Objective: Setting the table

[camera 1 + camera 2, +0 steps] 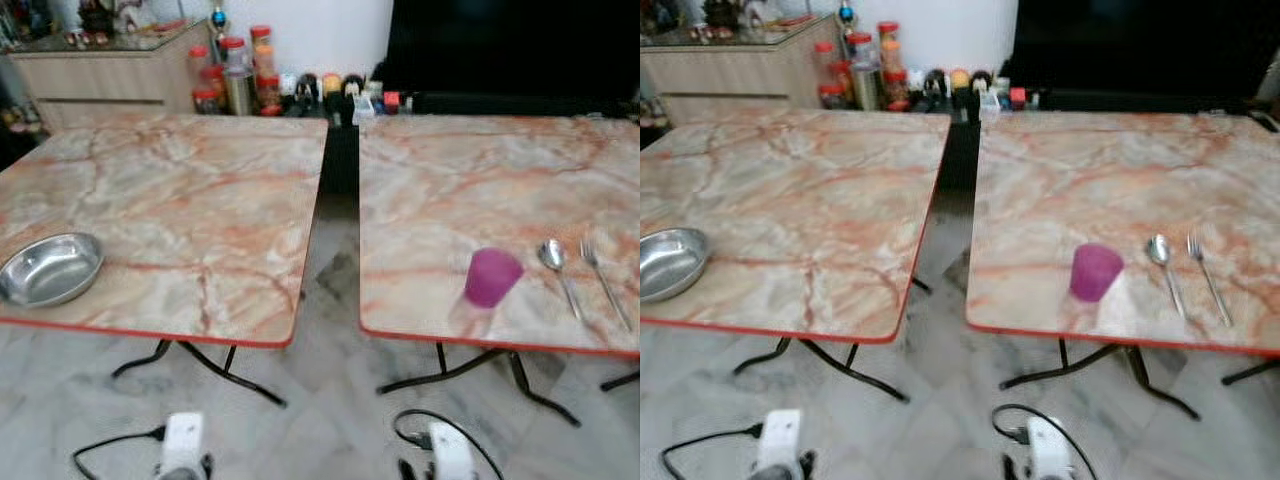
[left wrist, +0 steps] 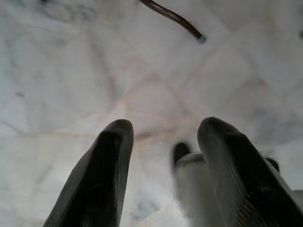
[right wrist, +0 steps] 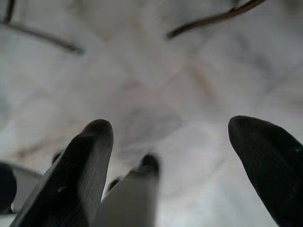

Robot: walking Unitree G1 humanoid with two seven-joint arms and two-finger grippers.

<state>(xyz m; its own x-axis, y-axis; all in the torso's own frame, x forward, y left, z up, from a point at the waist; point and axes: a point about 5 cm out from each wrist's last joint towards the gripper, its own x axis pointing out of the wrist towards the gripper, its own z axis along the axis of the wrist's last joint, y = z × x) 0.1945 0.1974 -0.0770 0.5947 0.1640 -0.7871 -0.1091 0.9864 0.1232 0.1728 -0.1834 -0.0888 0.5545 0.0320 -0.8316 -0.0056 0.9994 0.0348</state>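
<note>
Both grippers [image 2: 163,142] [image 3: 170,142] hang open, empty; spoon [image 1: 559,272] and fork [image 1: 604,281] lie parallel, handles nearest.

— Where do the head views look from?
— High, facing forward and down; both share two tables, the left table [image 1: 180,200] at 11 o'clock, the right table [image 1: 500,190] at 1 o'clock.
— And the wrists?
— Each looks along its tool, left tool [image 2: 163,156] and right tool [image 3: 175,156], down at the nearby floor [image 2: 71,71].
</note>
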